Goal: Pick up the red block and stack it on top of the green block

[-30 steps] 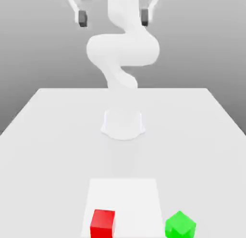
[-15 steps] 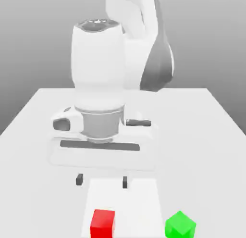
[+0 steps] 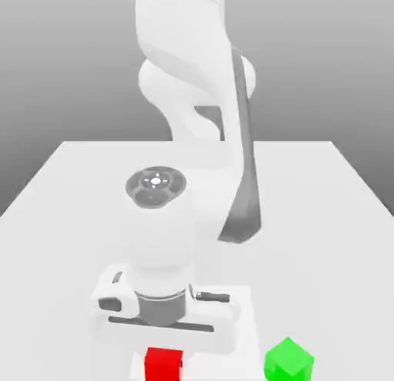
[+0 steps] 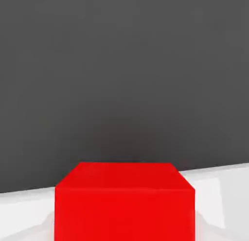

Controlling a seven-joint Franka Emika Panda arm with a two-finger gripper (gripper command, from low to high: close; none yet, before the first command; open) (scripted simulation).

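The robot arm is reaching forward above the pale counter, and its gripper is hanging low at the red block. The block is standing on a white patch, toward that patch's edge on the exterior view's left and well apart from the counter's far edge. Whether the gripper is standing spread or already pinching the block cannot be told here (the hand's body is covering part of the block's upper portion). The governing relation is close alignment: the red block is lying directly at the gripper, with little or no sideways offset apparent. Neither block is presenting an obvious long axis, so the faces are serving as the guide to orientation. In the hand view, the red block's upper edge is running nearly level, whereas the pale surface's border is slanting slightly against it.

The green block is resting apart from the red one, beyond the patch's edge on the exterior view's right. It is standing turned, with a corner facing the camera, and nothing is lying on top of it. The stack is not yet being formed. The step in hand is appearing to be the grasp: the next move is calling for a secure hold on opposite faces, then a straight lift. A skewed closure would be risking a twist of the block, complicating its later placement.
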